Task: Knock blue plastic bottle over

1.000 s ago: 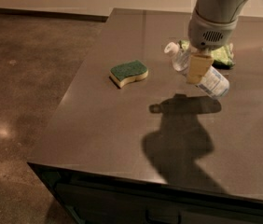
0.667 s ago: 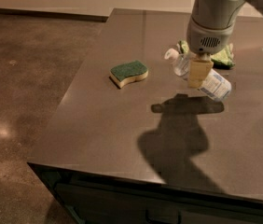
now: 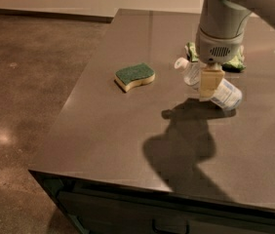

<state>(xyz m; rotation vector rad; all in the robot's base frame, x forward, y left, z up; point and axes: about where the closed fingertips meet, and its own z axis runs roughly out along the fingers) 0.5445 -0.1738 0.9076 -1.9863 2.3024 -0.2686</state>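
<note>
The dark table fills most of the view, with bare floor to its left. The robot's arm comes down from the upper right, over the far right part of the tabletop, and casts a broad shadow toward the near edge.

At the arm's lower end the gripper hangs low over the table, around the blue plastic bottle and covering its middle. Whether the gripper is open or closed I cannot tell.

The bottle is no longer upright. Its long axis runs aslant above the table, with the labelled body toward the near right and the neck toward the far left. It is tilted in the air, with its shadow apart from it on the table. So the bottle is between the gripper's fingers, crossing it on both sides, rather than off to one side of it. By my reading the bottle was carried in the gripper; whether it is now being let go I cannot tell.

The green and yellow sponge lies flat, well apart to the left. A green snack bag peeks out behind the arm, just beyond the bottle. Smallest is the white cap, which shows clear of the gripper on its left and points away from the near edge.
</note>
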